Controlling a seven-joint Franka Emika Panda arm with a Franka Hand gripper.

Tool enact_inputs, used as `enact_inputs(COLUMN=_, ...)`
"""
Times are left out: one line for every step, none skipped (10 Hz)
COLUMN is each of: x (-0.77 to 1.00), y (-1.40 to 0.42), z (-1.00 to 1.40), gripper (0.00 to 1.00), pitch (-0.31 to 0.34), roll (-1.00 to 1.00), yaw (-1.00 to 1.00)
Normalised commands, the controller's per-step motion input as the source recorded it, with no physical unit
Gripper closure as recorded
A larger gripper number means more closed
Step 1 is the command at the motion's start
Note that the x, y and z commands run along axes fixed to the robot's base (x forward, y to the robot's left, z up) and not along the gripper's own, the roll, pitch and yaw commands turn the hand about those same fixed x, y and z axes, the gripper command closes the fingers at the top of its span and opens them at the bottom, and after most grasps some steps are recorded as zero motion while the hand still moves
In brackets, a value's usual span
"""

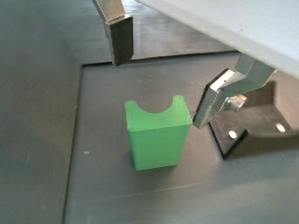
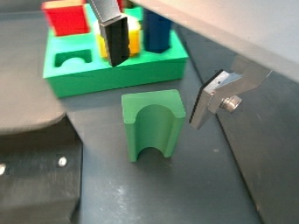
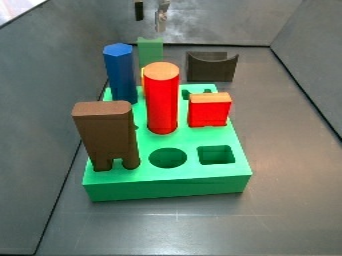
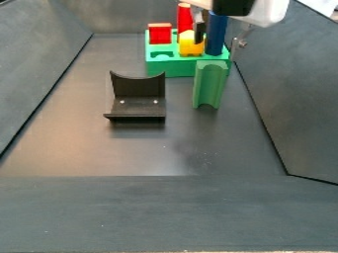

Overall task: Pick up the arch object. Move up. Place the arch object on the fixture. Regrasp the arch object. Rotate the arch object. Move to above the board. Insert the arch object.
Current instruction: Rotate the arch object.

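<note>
The arch object is standing up on the dark floor, just beside the board and a little way from the fixture. Its two short legs are pointing sideways, with the notch showing on top in a wrist view. I think it is standing free like this so the claw can come down over it and take hold. The claw is hanging right above the arch object and is not touching it. Its two silver fingers are wide apart, and nothing is between them. On the board, a red round peg and a blue peg are standing in their holes.
</note>
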Motion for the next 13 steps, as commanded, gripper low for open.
enact_inputs(x=0.02, y=0.0, z=-0.01, gripper=0.0, pitch=0.013, roll=0.0, yaw=1.0)
enact_inputs(x=0.02, y=0.0, z=-0.01, gripper=0.0, pitch=0.014, roll=0.0, yaw=1.0)
enact_inputs(x=0.02, y=0.0, z=-0.01, gripper=0.0, pitch=0.015, roll=0.0, yaw=1.0)
enact_inputs(x=0.02, y=0.0, z=-0.01, gripper=0.0, pitch=0.017, roll=-0.01, yaw=1.0)
enact_inputs(x=0.02, y=0.0, z=-0.01, gripper=0.0, pitch=0.019, roll=-0.01, yaw=1.0)
enact_inputs(x=0.02, y=0.0, z=-0.01, gripper=0.0, pitch=0.02, roll=-0.01, yaw=1.0)
enact_inputs(x=0.02, y=0.0, z=-0.01, gripper=0.0, pitch=0.024, roll=-0.01, yaw=1.0)
enact_inputs(x=0.02, y=0.0, z=-0.01, gripper=0.0, pitch=0.027, roll=-0.01, yaw=1.0)
enact_inputs(x=0.02, y=0.0, z=-0.01, gripper=0.0, pitch=0.032, roll=-0.01, yaw=1.0)
enact_inputs(x=0.02, y=0.0, z=-0.01, gripper=0.0, pitch=0.038, roll=-0.01, yaw=1.0)
enact_inputs(x=0.02, y=0.0, z=-0.01, gripper=0.0, pitch=0.045, roll=-0.01, yaw=0.86)
enact_inputs(x=0.02, y=0.0, z=-0.01, gripper=0.0, pitch=0.044, roll=-0.01, yaw=0.63)
enact_inputs(x=0.02, y=0.0, z=-0.01, gripper=0.0, pitch=0.044, roll=-0.01, yaw=0.49)
